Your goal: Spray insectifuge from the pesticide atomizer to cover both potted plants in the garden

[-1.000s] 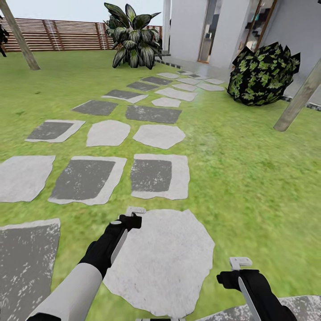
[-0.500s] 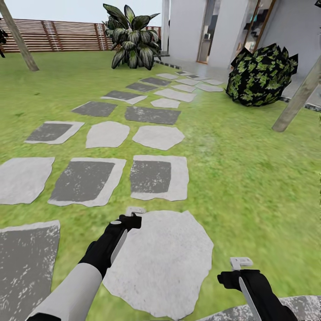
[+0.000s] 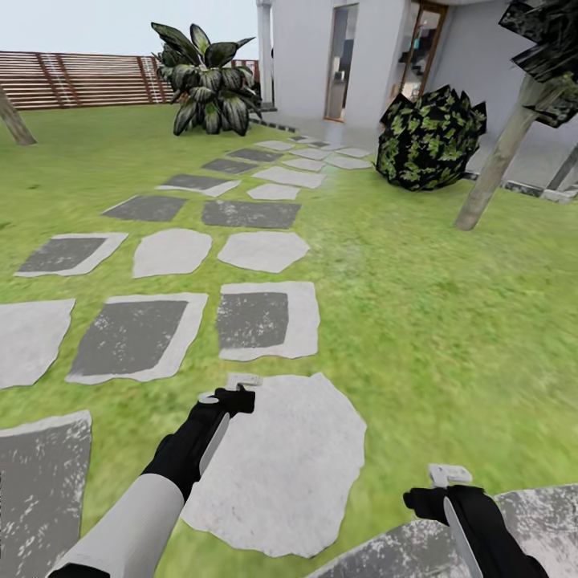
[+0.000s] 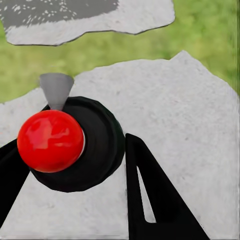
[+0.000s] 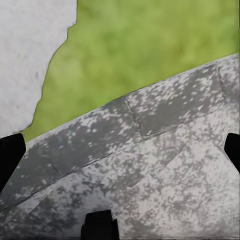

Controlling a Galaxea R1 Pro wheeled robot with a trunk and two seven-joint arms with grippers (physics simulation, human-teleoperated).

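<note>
Sitting in L tool (image 4: 72, 147): red-knobbed obj (image 4: 50, 140)

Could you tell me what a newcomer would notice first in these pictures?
Probably the path of grey stepping stones running across the lawn toward the white house. Next, the broad-leaved plant by the fence and the dark bush near the doorway. In the left wrist view, a shiny red ball stands out.

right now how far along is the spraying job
Only picking up the atomizer looks done so far. The left gripper holds the atomizer and the right gripper hangs open over the stepping stones. In hand: standing on the path across the lawn. Left: spraying both plants.
</note>
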